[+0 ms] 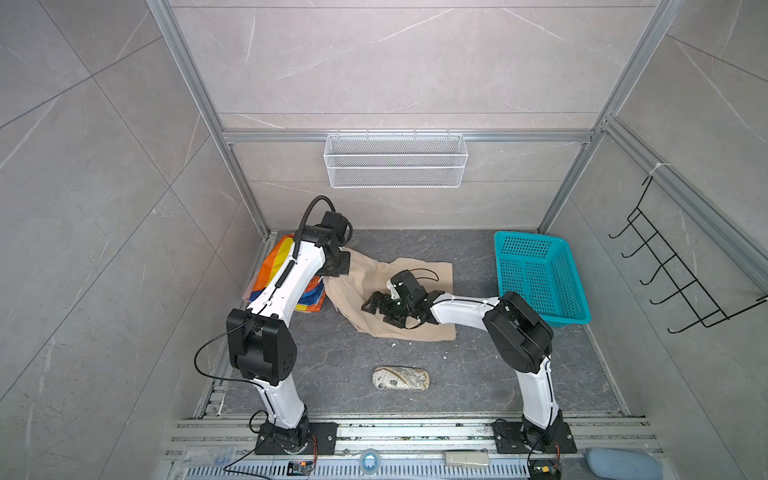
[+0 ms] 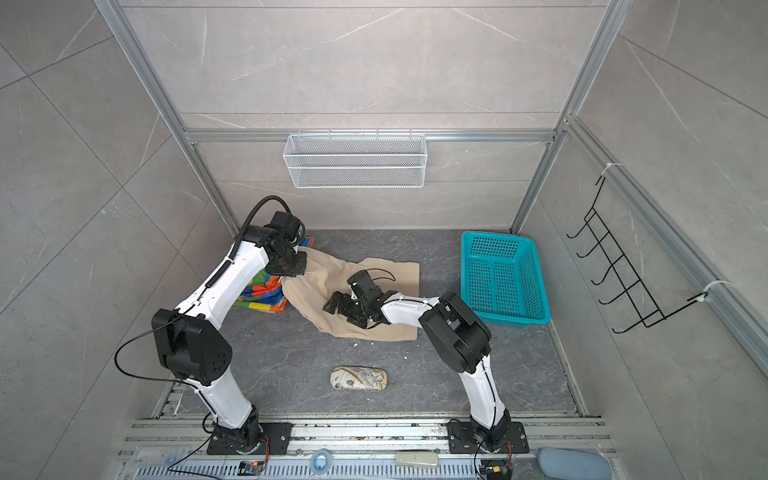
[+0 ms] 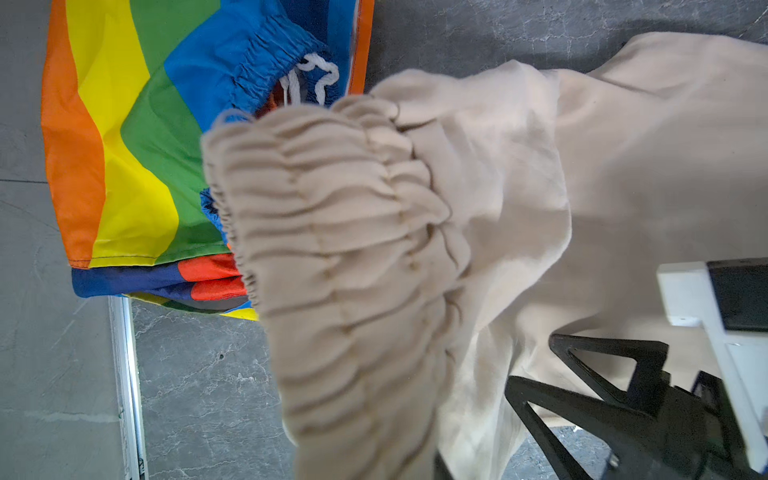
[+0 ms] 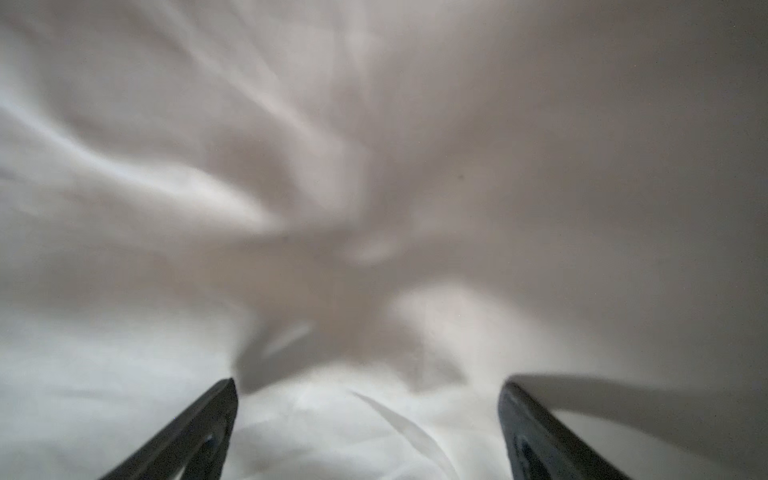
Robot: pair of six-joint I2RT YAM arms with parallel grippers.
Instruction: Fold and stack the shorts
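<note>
The beige shorts [image 1: 424, 270] [image 2: 395, 270] lie rumpled mid-floor in both top views. My left gripper [image 1: 334, 275] [image 2: 294, 272] is shut on their gathered waistband [image 3: 332, 208] and holds that end raised at the left; the cloth hides its jaws in the left wrist view. The folded rainbow-striped shorts [image 1: 274, 257] [image 2: 266, 297] [image 3: 124, 145] rest on the floor just under and left of that grip. Low over the middle of the beige cloth [image 4: 374, 166], my right gripper [image 1: 380, 311] [image 2: 343, 311] [image 4: 368, 415] stands open, nothing between its fingers [image 3: 602, 365].
A teal perforated basket [image 1: 540, 274] stands at the back right. A small patterned pouch [image 1: 401, 378] lies near the front. A white wire basket [image 1: 395, 160] hangs on the back wall, and black hooks [image 1: 665, 266] on the right wall.
</note>
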